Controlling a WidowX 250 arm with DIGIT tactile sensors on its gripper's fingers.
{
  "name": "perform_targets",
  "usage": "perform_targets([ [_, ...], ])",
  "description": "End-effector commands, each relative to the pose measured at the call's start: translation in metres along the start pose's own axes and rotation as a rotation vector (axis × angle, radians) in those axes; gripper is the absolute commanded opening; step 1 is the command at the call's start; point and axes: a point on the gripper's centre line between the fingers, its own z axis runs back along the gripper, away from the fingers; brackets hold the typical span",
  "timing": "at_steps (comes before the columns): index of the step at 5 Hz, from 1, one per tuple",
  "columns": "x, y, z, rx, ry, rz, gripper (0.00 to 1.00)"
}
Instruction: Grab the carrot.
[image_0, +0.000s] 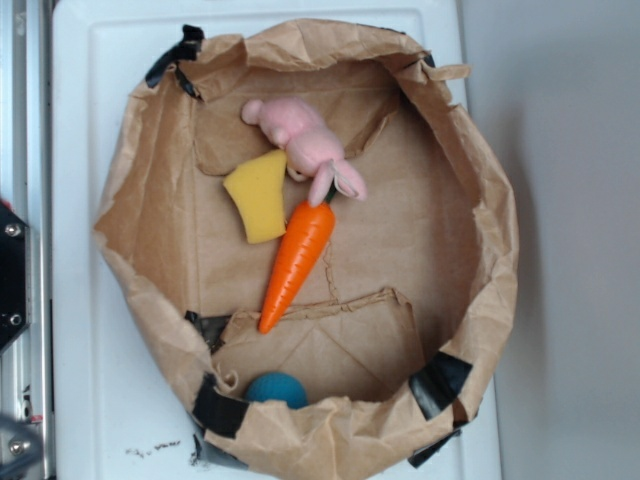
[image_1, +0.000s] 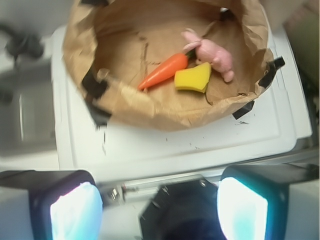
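A: Start with the exterior view. What sits on the worktop (image_0: 80, 300)?

B: A smooth white worktop carrying a crumpled brown paper bag (image_0: 150, 250), its rim rolled down into a rough bowl and patched with black tape at several spots. At the centre of the frame lies the carrot (image_0: 297, 262), a glossy orange cone, thick end to the upper right with a dark green stem, tip pointing lower left.

A: Anything touching it?

B: The pink plush (image_0: 305, 147), soft and fuzzy, lies just above, its ears meeting the stem end. A yellow sponge wedge (image_0: 260, 195) with a matte porous face sits just left of the carrot's thick end. A round teal ball (image_0: 275, 388) rests at the bottom of the frame, partly hidden by the bag's rim.

A: And the wrist view?

B: The bag fills the upper half. The carrot lies upper centre, tip to the lower left, with the sponge wedge just beside it on the right and the plush beyond. The end effector (image_1: 159, 210) is at the bottom edge, well apart from the bag; its two pale, blurred fingers (image_1: 75, 212) stand wide apart with nothing between them.
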Motion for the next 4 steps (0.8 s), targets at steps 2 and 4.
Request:
perform_targets([
  [2,0.02,0.003,-0.014,0.038,-0.044,0.215,1.0],
  [4,0.026,-0.005,-0.033,0.019,-0.097,0.432,1.0],
])
